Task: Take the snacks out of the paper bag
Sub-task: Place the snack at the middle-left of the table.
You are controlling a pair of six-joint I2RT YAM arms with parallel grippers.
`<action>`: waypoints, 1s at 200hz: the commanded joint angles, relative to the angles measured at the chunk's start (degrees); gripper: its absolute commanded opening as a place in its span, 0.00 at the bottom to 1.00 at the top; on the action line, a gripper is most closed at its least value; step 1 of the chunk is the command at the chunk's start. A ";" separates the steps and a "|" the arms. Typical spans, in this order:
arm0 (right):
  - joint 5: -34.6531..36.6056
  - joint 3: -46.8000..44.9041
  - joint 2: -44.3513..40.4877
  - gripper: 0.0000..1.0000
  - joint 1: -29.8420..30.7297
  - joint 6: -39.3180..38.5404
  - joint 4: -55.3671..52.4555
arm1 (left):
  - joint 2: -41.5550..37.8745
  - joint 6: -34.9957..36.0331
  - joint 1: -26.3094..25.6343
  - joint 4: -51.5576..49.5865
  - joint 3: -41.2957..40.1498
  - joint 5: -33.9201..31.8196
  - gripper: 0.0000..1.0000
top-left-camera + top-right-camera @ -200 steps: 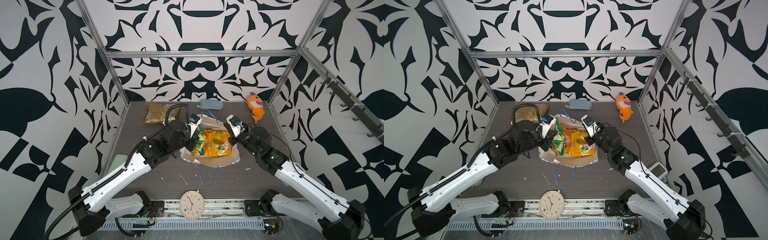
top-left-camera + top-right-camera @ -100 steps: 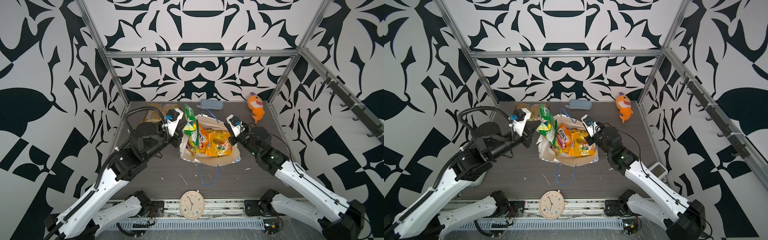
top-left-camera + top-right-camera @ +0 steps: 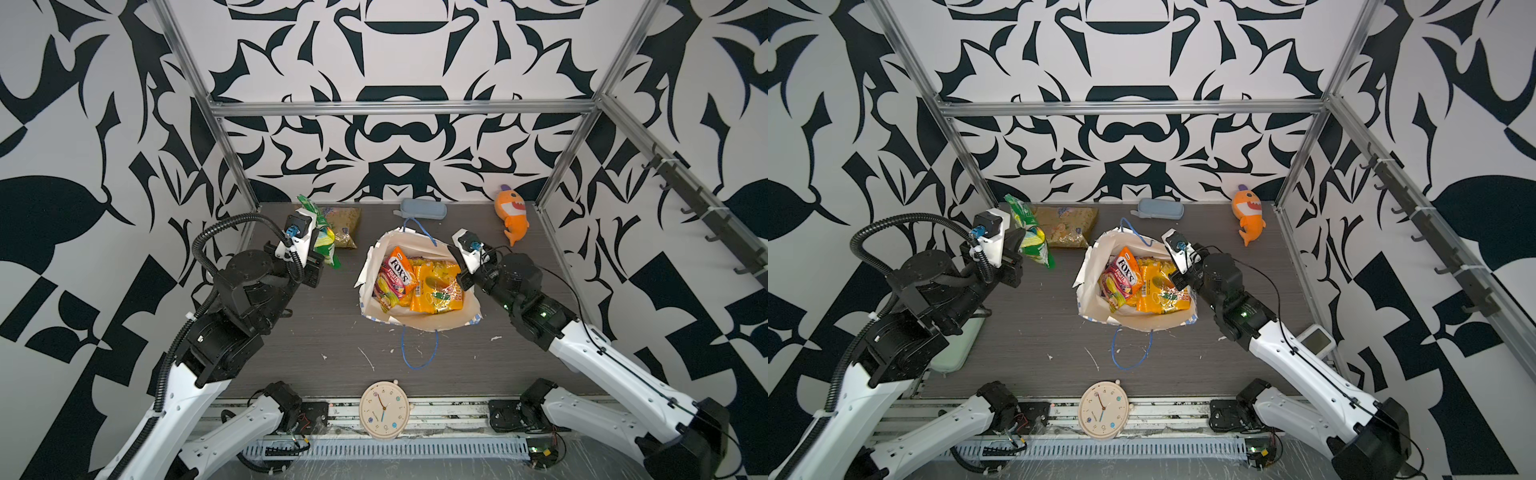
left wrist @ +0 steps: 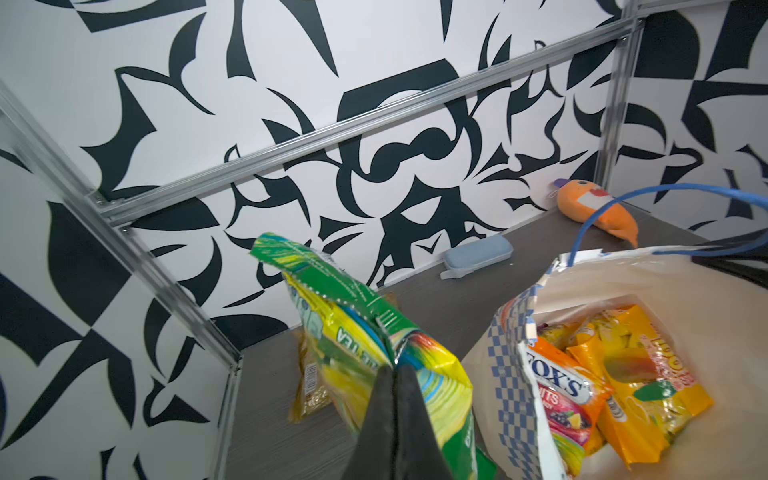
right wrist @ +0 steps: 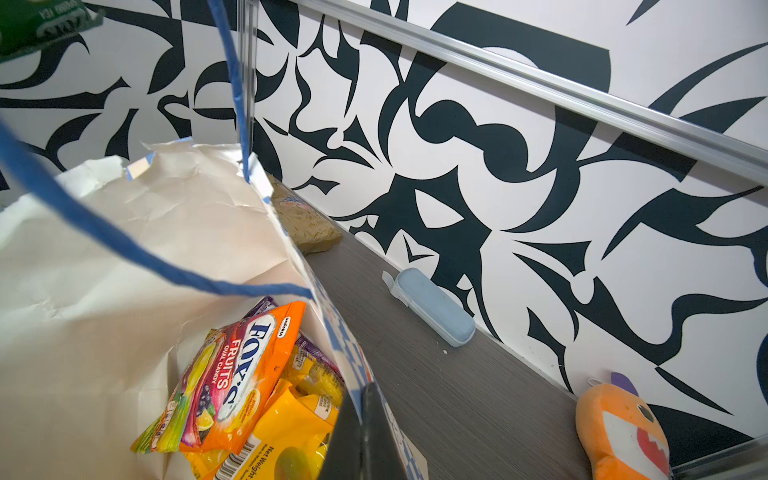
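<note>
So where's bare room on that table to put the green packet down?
Widest bare patch: table between the left arm and the paper bag. A smaller one lies between the gold packet and the grey pouch. Also bare: beside the right arm.

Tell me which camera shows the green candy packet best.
The left wrist view: the green candy packet looms large, pinched between the fingers. Both top views show it small; the right wrist view catches only a corner.
</note>
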 commanded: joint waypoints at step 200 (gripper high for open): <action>2.44 -0.97 -3.87 0.00 0.33 -0.51 3.36 | 41.47 -23.11 28.55 -24.53 9.05 -8.03 0.00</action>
